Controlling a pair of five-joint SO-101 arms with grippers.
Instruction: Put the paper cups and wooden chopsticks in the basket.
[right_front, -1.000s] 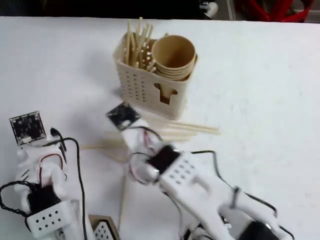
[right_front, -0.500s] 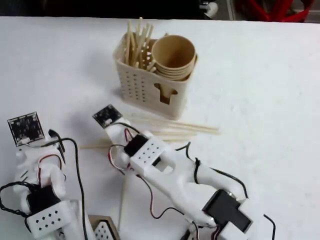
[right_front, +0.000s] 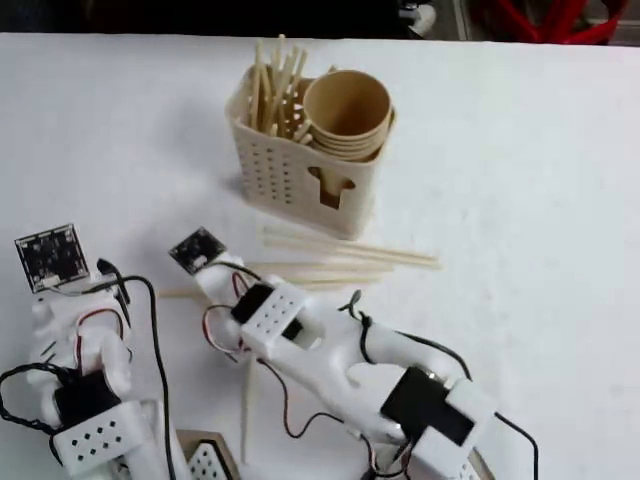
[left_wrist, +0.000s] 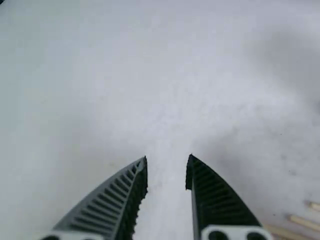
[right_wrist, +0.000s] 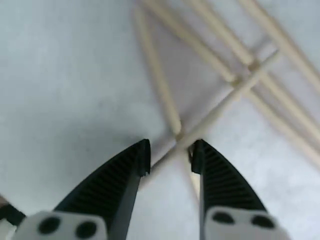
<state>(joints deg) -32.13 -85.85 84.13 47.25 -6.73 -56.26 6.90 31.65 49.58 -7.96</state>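
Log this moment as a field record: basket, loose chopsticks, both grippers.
basket: upright on the table, holding stacked paper cups and a bunch of standing chopsticks
loose chopsticks: several lying crossed on the table in front of the basket
right gripper: open, low over the loose chopsticks, fingertips either side of where two cross
left gripper: open, over bare table, holding nothing
left to do: loose chopsticks not yet in basket

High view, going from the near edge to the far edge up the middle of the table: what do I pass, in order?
right arm → loose chopsticks lying on the table → basket, which holds the paper cups and upright chopsticks
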